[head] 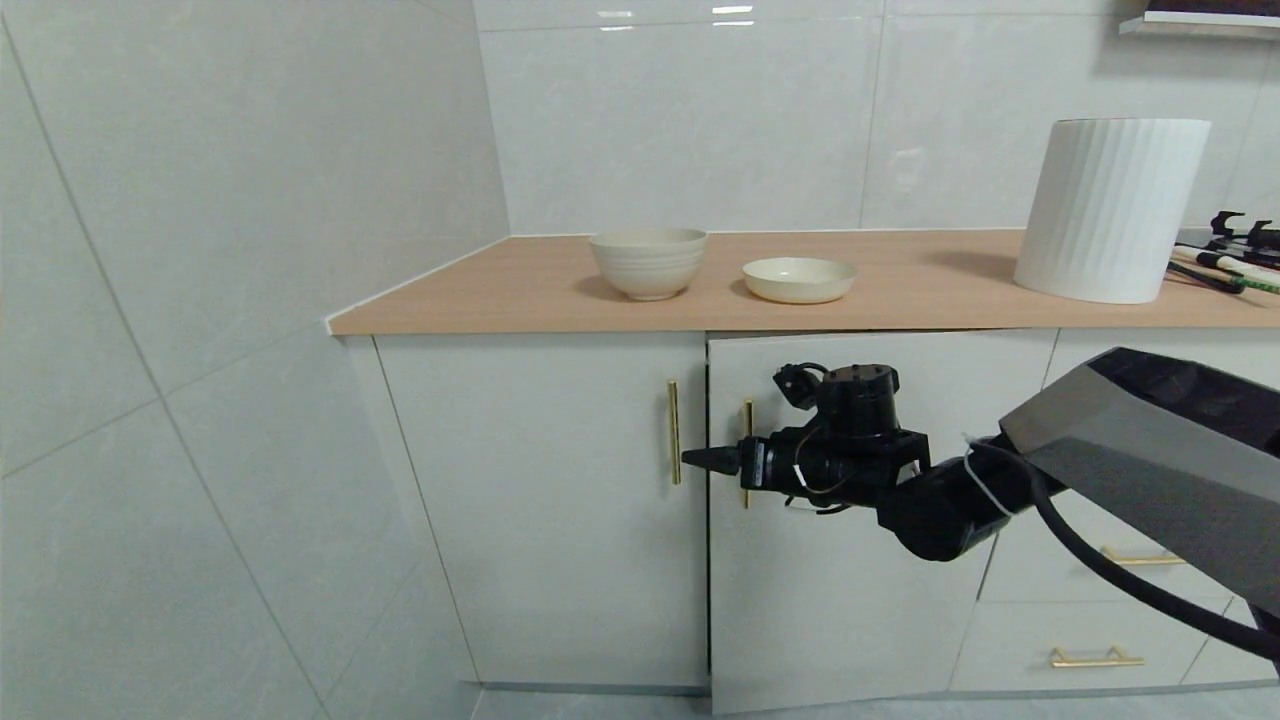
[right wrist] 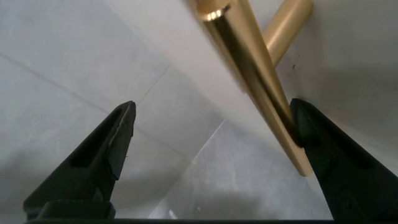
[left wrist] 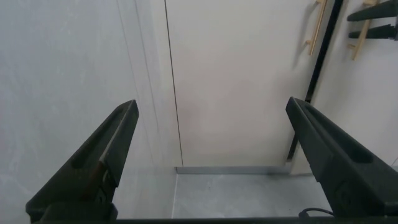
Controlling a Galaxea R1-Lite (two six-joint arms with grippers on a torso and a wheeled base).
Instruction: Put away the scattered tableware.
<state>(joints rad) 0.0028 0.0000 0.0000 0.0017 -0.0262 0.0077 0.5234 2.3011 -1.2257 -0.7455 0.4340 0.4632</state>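
Head view: bowl (head: pixel 648 262) and dish (head: pixel 799 279) sit unstowed toward the countertop's (head: pixel 950 290) left end, with the cabinet door (head: pixel 850 600) barely ajar; left wrist view: left gripper (left wrist: pixel 211 109) spread, empty; right wrist view: right gripper (right wrist: pixel 211 118) spread around the door handle (right wrist: pixel 249 62), so I judge all stowing remains.

Counter (head: pixel 950 290): wood-tone top, runs from left corner to right edge.
Ribbed vessel (head: pixel 1112 208): white, cylindrical, upright, right end of counter.
Tools (head: pixel 1225 265): dark-handled, lying just right of vessel; kind unclear.
Shelf (head: pixel 1200 22): edge only, upper right, on far wall.
Wall tiles (head: pixel 200 300): large, pale, glossy; left and far sides.
Drawers (head: pixel 1060 630): lower right, white fronts, gold bar handles (head: pixel 1096 658).
Floor (head: pixel 600 705): pale grey.
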